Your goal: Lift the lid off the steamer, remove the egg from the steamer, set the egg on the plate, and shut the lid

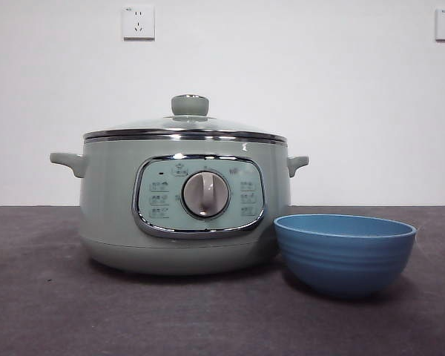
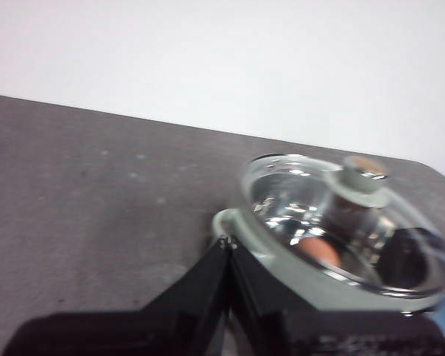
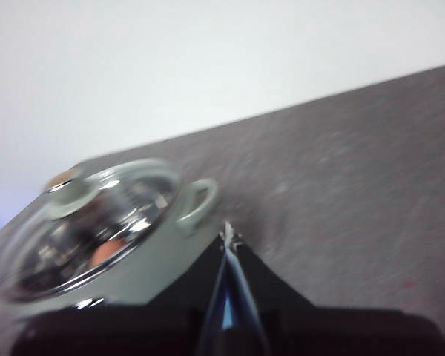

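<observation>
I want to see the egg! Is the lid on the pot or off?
On. The lid sits flat on the pot, rim to rim. Through the glass, the left wrist view shows the egg inside.

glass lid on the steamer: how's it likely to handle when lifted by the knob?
The lid is probably rigid and fairly heavy for its size: clear glass with a metal rim. The small round knob looks smooth, so it may slip or let the lid swing. Likely fragile if it knocks the steamer rim.
</observation>
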